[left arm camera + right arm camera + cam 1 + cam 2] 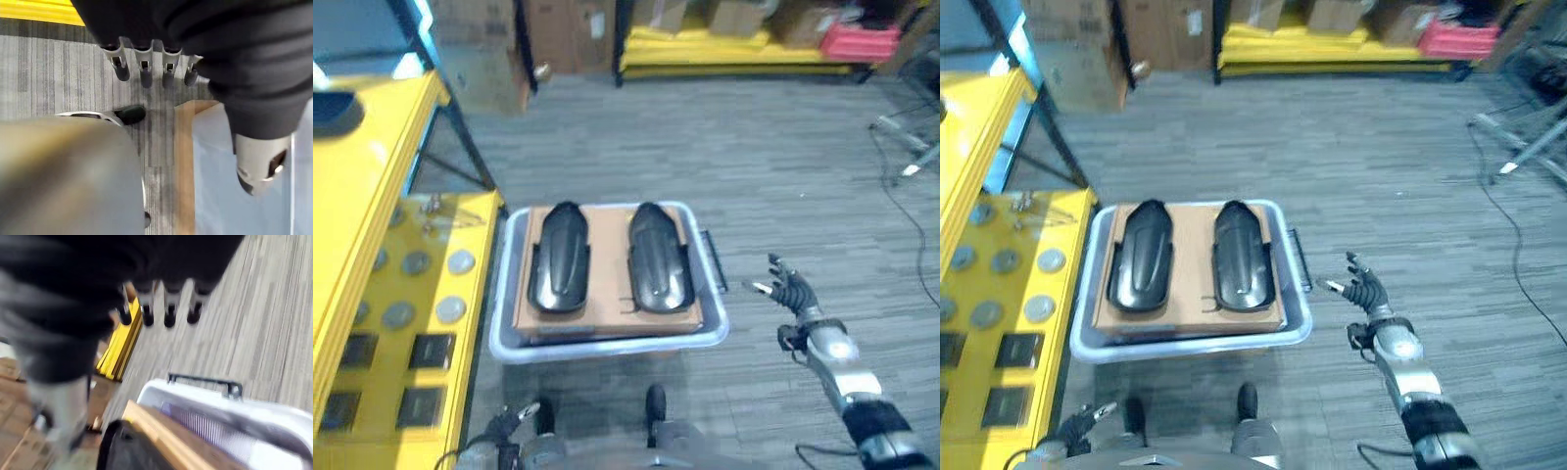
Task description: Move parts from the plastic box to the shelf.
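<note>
- Plastic box (509, 333) sits on a cardboard carton. It holds a brown cardboard sheet (607, 313) with two black moulded parts side by side: left part (559, 257), right part (660, 257).
- My right hand (790, 290) hangs just right of the box, fingers spread, holding nothing.
- My left hand (146, 68) is low, fingers straight, empty.
- Yellow shelf (406, 323) stands at my left, close to the box, carrying round discs and dark squares.
- Cardboard cartons (568, 29) line the far wall.

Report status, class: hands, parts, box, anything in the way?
Right hand open, beside box, holding nothing. Left hand open, low by box corner. Two black parts on cardboard in box. Nothing in the way.
</note>
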